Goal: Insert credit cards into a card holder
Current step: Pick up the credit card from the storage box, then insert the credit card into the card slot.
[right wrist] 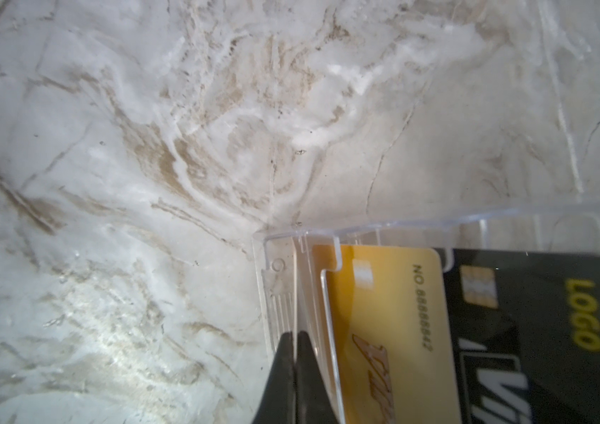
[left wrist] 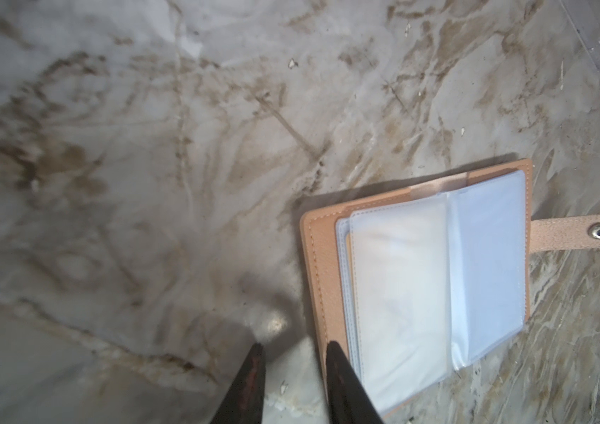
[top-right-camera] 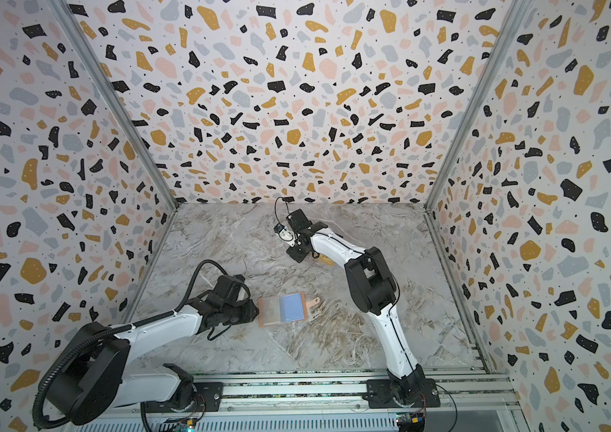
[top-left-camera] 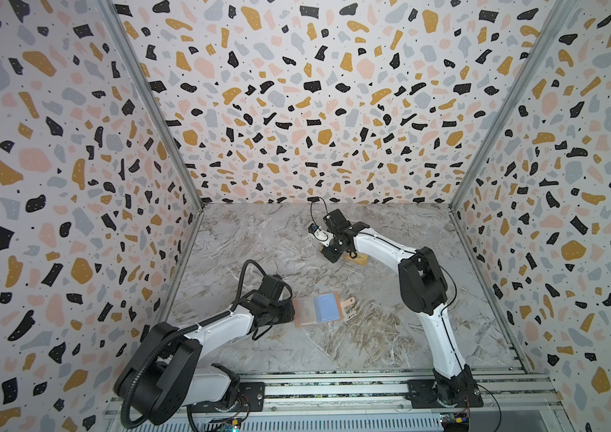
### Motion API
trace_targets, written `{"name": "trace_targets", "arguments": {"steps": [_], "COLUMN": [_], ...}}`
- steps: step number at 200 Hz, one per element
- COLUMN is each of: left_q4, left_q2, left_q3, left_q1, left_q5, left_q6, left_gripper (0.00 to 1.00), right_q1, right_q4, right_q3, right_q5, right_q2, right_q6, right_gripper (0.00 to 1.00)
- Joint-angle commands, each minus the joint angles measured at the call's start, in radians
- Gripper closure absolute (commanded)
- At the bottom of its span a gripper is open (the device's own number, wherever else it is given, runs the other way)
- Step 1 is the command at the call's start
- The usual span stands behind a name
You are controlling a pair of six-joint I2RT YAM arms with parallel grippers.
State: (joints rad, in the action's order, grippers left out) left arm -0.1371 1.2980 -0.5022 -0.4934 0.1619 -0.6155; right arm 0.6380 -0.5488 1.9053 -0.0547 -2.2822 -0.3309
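Right gripper (right wrist: 294,332) closed on credit card (right wrist: 394,315) in clear stand (right wrist: 279,293).

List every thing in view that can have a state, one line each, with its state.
Peach-pink leather-like card holder: lying open, inside up.
Snap strap: unfastened.
Clear tiered plastic stand: holding cards.
Gold-mustard plastic credit card: slotted in the stand.
Black plastic card: slotted in the stand.
Left gripper: open, empty, at the card holder's edge.
Right gripper: shut on a credit card, at the stand's end.

Card holder (top-left-camera: 317,309) on table (top-left-camera: 259,243); credit card (right wrist: 383,312) in stand (right wrist: 280,293) behind.
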Motion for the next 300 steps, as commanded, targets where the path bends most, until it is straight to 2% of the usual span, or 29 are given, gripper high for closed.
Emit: {"name": "trace_targets", "arguments": {"steps": [1,63,114,126,153,175,207,226,250,300], "left_q4": [-0.003,-0.044,-0.015,-0.02,-0.058,-0.114,-0.066,-0.029,-0.016,0.059], "left_q2": [-0.06,-0.071,-0.174,-0.182,-0.18,-0.191,-0.214,-0.188,-0.151,-0.104], "left_q3": [-0.008,-0.043,-0.064,-0.065,-0.081,-0.102,-0.067,-0.047,-0.04,-0.021], "left_q1": [0.005,0.005,0.006,0.006,0.006,0.004,-0.012,-0.039,-0.112,-0.139], "left_q5": [-0.037,-0.066,-0.126,-0.13,-0.094,-0.066,-0.049,-0.01,-0.032,-0.047], "left_q6": [-0.006,0.043,0.032,0.039,0.046,0.03,-0.01,-0.042,-0.059,-0.05], "left_gripper": [0.69,0.69,0.71,0.71,0.72,0.72,0.73,0.74,0.77,0.81], "right_q1": [0.006,0.007,-0.01,-0.026,-0.054,-0.055,-0.055,-0.038,-0.012,0.008], "right_q4": [-0.013,0.029,0.168,0.211,0.406,0.588,0.754,0.916,1.108,1.305], "right_q3": [0.046,-0.034,-0.247,-0.313,-0.539,-0.751,-0.949,-1.073,-1.215,-1.324], "right_q5": [0.006,-0.04,-0.227,-0.308,-0.502,-0.567,-0.618,-0.652,-0.639,-0.711], "right_q2": [0.077,0.211,0.391,0.427,0.541,0.644,0.693,0.728,0.745,0.676], "right_q6": [0.02,0.145,0.321,0.376,0.554,0.68,0.788,0.933,1.11,1.291], "right_gripper": [1.0,1.0,1.0,1.0,1.0,1.0,1.0,1.0,1.0,1.0]}}
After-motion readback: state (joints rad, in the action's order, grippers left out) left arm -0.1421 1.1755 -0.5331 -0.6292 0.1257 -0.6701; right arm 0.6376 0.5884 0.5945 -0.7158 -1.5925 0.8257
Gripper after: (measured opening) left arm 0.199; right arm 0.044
